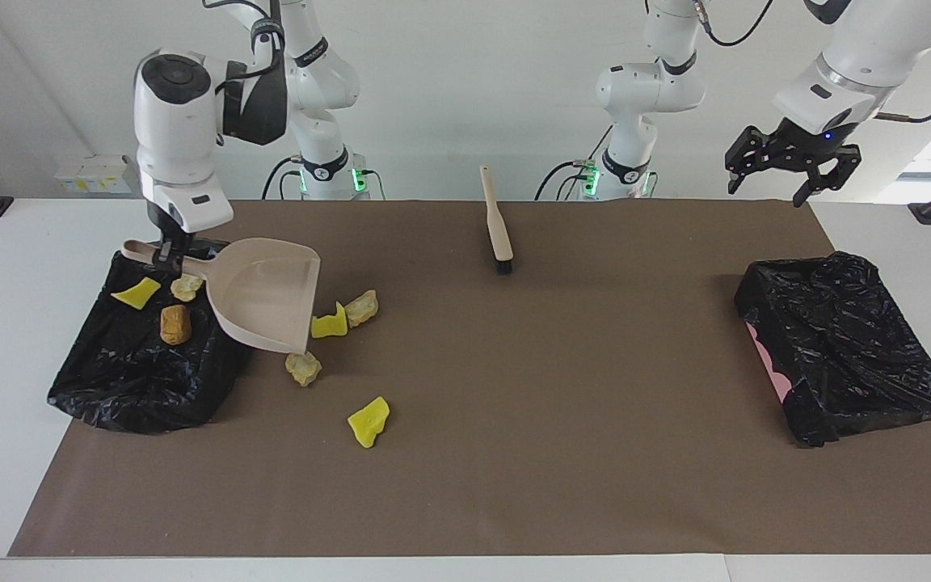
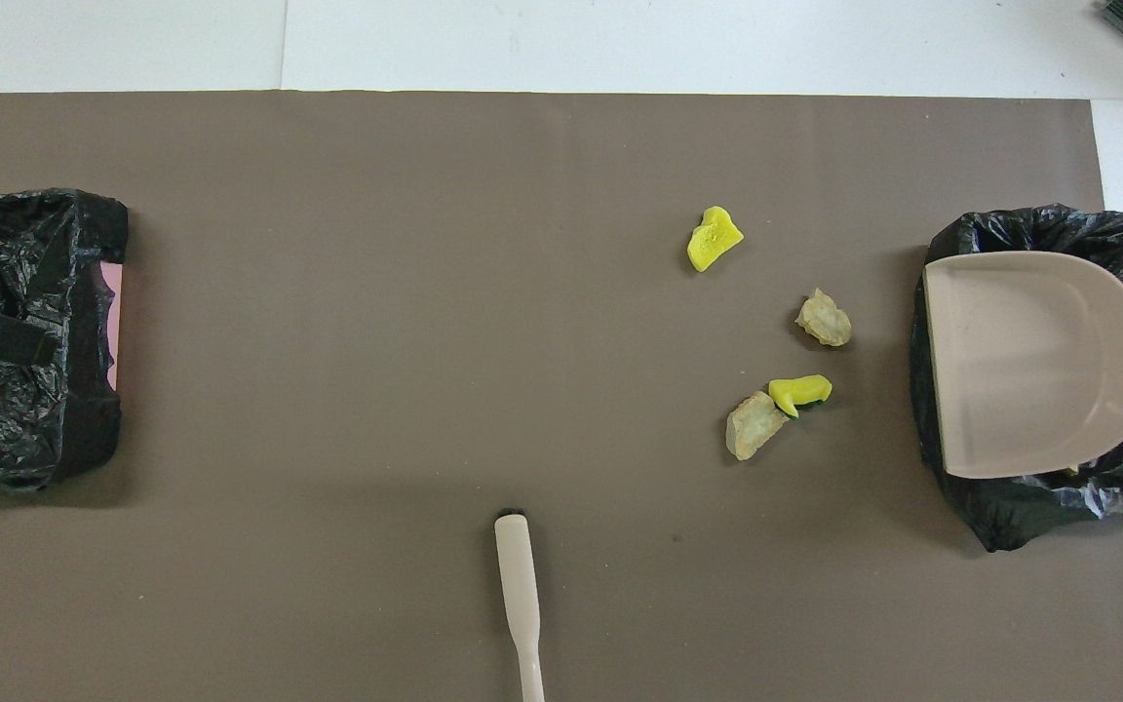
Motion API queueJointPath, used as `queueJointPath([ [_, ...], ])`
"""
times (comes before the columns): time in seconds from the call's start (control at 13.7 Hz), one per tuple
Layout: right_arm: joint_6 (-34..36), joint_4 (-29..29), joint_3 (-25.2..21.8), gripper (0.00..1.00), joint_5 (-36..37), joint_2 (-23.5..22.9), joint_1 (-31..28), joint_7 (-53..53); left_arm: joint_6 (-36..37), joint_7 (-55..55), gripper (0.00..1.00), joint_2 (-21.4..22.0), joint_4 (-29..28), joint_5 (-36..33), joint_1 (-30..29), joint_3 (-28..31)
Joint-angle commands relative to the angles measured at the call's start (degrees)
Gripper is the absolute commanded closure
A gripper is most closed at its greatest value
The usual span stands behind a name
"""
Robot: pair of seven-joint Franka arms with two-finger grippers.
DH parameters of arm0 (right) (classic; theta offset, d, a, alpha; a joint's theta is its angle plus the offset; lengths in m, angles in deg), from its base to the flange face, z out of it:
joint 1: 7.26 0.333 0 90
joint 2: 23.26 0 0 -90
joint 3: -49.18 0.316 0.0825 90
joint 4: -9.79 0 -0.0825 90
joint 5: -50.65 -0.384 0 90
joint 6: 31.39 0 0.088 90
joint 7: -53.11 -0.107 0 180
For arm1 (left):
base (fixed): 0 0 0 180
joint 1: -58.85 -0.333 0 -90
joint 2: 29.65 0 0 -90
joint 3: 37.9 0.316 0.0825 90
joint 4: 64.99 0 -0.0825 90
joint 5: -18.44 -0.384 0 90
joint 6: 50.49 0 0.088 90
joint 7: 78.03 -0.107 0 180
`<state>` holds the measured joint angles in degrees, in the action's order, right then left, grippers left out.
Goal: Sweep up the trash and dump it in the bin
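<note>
My right gripper (image 1: 166,257) is shut on the handle of a beige dustpan (image 1: 263,295), held tilted over the black-lined bin (image 1: 134,380) at the right arm's end. The pan (image 2: 1029,361) looks empty from overhead. Three trash chunks lie in this bin: yellow (image 1: 136,293), tan (image 1: 187,287) and orange-brown (image 1: 175,323). Several more lie on the brown mat beside the bin: yellow with green (image 1: 328,323), tan (image 1: 361,307), tan (image 1: 303,368) and yellow (image 1: 369,421). My left gripper (image 1: 793,166) is open and empty, raised high near the left arm's end.
A beige hand brush (image 1: 498,230) lies on the mat at mid-table, nearer to the robots than the trash; its handle also shows in the overhead view (image 2: 520,595). A second black-lined bin (image 1: 845,356) sits at the left arm's end.
</note>
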<state>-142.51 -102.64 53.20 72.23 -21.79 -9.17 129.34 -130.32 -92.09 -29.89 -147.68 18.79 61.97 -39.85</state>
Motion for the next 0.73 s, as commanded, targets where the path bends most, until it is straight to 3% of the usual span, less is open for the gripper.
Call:
queueJointPath([
  [0.0, -0.3, 0.5, -0.2, 1.00, -6.0, -3.5, 4.3, -11.6, 1.1, -0.3, 0.00, 0.2, 0.6, -0.9, -1.1, -0.9],
  [0.37, 0.1, 0.8, -0.2, 1.00, -12.9, -4.5, 14.4, -38.5, 0.6, -0.3, 0.00, 0.2, 0.6, -1.0, -1.4, -0.5],
  [0.66, 0.1, 1.8, -0.2, 1.00, -18.1, -7.6, 18.6, -61.0, 0.6, -0.3, 0.00, 0.2, 0.6, -1.0, -1.4, -0.5],
])
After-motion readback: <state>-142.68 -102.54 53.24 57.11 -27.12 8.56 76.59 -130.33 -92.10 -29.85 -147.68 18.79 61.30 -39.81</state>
